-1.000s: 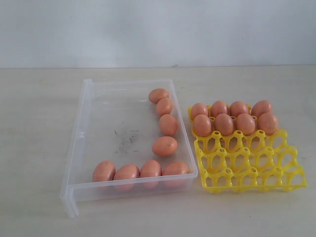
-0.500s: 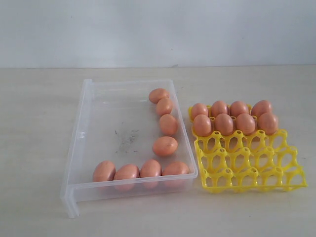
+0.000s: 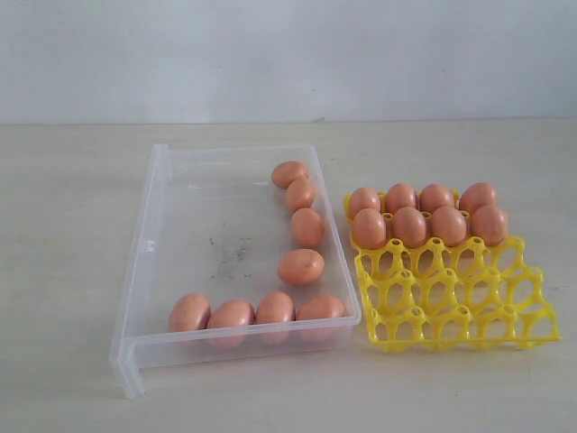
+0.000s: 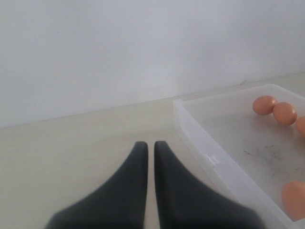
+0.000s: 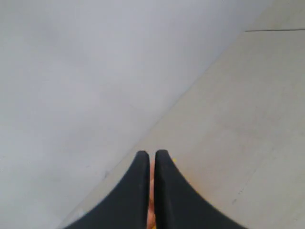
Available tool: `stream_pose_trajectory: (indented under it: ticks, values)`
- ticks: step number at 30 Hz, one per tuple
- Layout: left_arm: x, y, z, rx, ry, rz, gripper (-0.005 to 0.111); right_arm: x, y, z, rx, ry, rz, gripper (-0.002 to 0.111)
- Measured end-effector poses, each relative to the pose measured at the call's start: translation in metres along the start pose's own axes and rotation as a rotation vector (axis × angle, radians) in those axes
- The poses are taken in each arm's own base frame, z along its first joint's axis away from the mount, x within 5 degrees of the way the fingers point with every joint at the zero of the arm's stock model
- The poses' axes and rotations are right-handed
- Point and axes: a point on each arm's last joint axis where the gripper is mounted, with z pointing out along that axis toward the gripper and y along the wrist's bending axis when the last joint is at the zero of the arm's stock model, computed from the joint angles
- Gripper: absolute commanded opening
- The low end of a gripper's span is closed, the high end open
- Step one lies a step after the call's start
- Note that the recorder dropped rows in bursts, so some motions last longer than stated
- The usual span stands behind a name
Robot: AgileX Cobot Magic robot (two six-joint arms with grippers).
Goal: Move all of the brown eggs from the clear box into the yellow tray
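One table (image 3: 72,379): pale, bearing everything.
Box (image 3: 194,216): clear, low-walled, scuffed on the floor, mostly bare.
Tray (image 3: 469,342): yellow, just beside the box; far two rows filled, near two rows vacant.
Eggs (image 3: 300,267): eight loose in the box, four along the wall nearest the tray, four along the near wall, some touching; eight more seated in the tray.
Left gripper (image 4: 148,145): pinched closed, holding nothing, over the table outside the box's wall farthest from the tray.
Right gripper (image 5: 151,153): likewise closed and empty; place relative to the box hard to tell.
Risk: likely rolling of smooth loose eggs if nudged by a finger; possible knock against the box wall, with the eggs hugging it; possible crack from too hard a squeeze or a release short of a cup.
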Motion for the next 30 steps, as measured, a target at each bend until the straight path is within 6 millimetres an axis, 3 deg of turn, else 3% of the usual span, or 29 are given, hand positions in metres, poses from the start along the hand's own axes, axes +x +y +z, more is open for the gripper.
stream_pose_trajectory:
  ticks: [4, 6, 9, 12, 13, 17, 20, 22, 30]
  values:
    - [0.000, 0.000, 0.000, 0.000, 0.000, 0.000, 0.004, 0.006, 0.009, 0.002, -0.086, 0.063, -0.084, 0.000]
    - [0.000, 0.000, 0.000, 0.000, 0.002, 0.000, 0.004, 0.015, 0.021, 0.001, -0.223, 0.146, -0.112, 0.000]
    - [0.000, 0.000, 0.000, 0.000, 0.002, 0.000, 0.004, 0.024, 0.041, -0.008, -0.444, 0.276, 0.030, 0.000]
    - [0.000, 0.000, 0.000, 0.000, 0.002, 0.000, 0.004, 0.023, 0.052, -0.014, -0.549, 0.332, 0.166, 0.000]
    - [0.000, 0.000, 0.000, 0.000, 0.002, 0.000, 0.004, 0.022, 0.055, -0.015, -0.582, 0.317, 0.116, 0.000]
    - [0.000, 0.000, 0.000, 0.000, 0.002, 0.000, 0.004, 0.017, 0.060, -0.018, -0.707, 0.082, -0.401, 0.000]
    - [0.000, 0.000, 0.000, 0.000, 0.002, 0.000, 0.004, 0.012, 0.055, -0.013, -0.637, -0.116, -0.804, 0.000]
    - [0.000, 0.000, 0.000, 0.000, 0.002, 0.000, 0.004, 0.013, 0.041, -0.005, -0.475, -0.059, -0.859, 0.000]
    - [0.000, 0.000, 0.000, 0.000, 0.003, 0.000, 0.004, 0.028, 0.022, -0.002, -0.322, 0.215, -0.655, 0.000]
